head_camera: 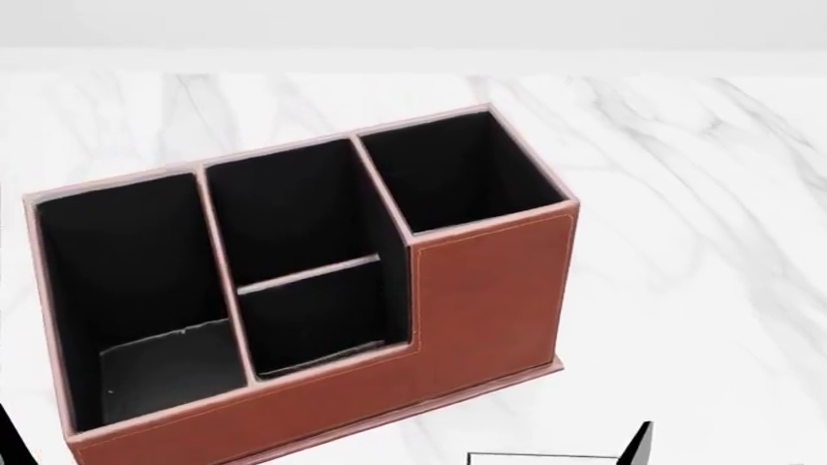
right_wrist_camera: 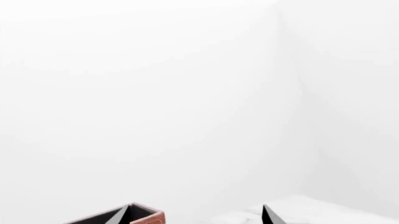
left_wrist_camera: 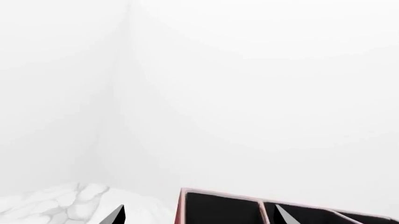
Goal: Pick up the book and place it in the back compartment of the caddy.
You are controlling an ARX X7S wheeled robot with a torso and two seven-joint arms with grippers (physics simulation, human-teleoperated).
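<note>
The reddish-brown caddy [head_camera: 491,291] stands on the marble table, its low-cut wall towards me. The back compartment [head_camera: 317,325] is the black-lined middle cell at the rear, and it is empty. A black shape with a thin white edge [head_camera: 543,459] at the head view's bottom edge looks like the book, mostly cut off. My right gripper [right_wrist_camera: 194,215] is open and empty; one of its fingers [head_camera: 637,441] shows beside that shape. My left gripper [left_wrist_camera: 198,217] is open and empty, with a corner of the caddy [left_wrist_camera: 218,205] beyond its tips.
The marble table [head_camera: 698,194] spreads to the right of the caddy and behind it. White walls fill both wrist views. The caddy's deeper middle cell [head_camera: 290,208] and two tall end cells [head_camera: 130,281] hold nothing.
</note>
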